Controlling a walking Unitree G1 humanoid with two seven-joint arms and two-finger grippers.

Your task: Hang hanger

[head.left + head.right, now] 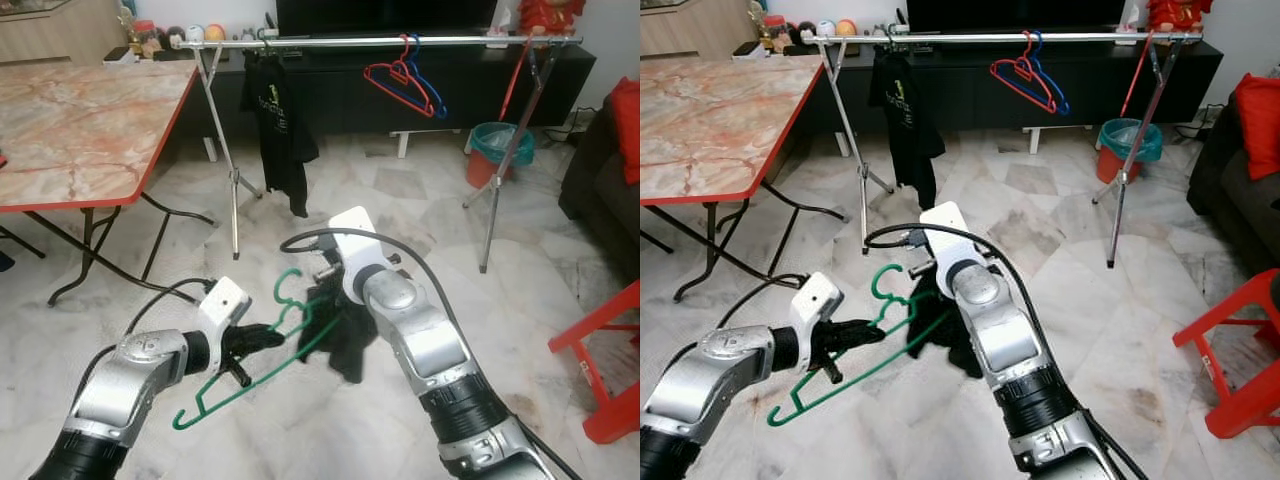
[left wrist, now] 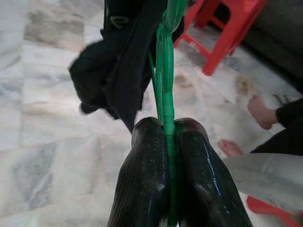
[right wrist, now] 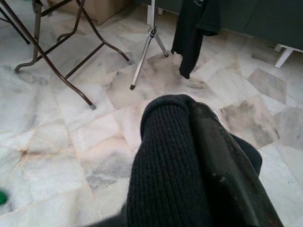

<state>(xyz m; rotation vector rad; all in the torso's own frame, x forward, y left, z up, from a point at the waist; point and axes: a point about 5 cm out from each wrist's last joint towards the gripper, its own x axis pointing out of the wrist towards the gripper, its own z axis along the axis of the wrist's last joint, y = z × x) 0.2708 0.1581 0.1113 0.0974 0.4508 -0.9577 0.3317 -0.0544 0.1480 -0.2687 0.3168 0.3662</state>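
My left gripper (image 1: 262,337) is shut on a green hanger (image 1: 250,370), held high over the floor with its hook up. In the left wrist view both fingers (image 2: 147,175) pinch the green hanger's (image 2: 165,94) thin bar. Just right of it, my right gripper (image 3: 189,142) is shut on a black knit garment (image 1: 345,335), which drapes over one finger (image 3: 222,165) and hangs against the hanger. Farther back stands a metal clothes rail (image 1: 380,41) carrying a red hanger (image 1: 395,80), a blue hanger (image 1: 430,95) and a black shirt (image 1: 280,120).
A marble-topped folding table (image 1: 80,130) stands at the left. A red bin with a teal liner (image 1: 497,150) sits by the rail's right leg. A red stool (image 1: 600,360) and a dark sofa (image 1: 600,160) are at the right. A person's bare feet (image 2: 260,111) rest on the floor nearby.
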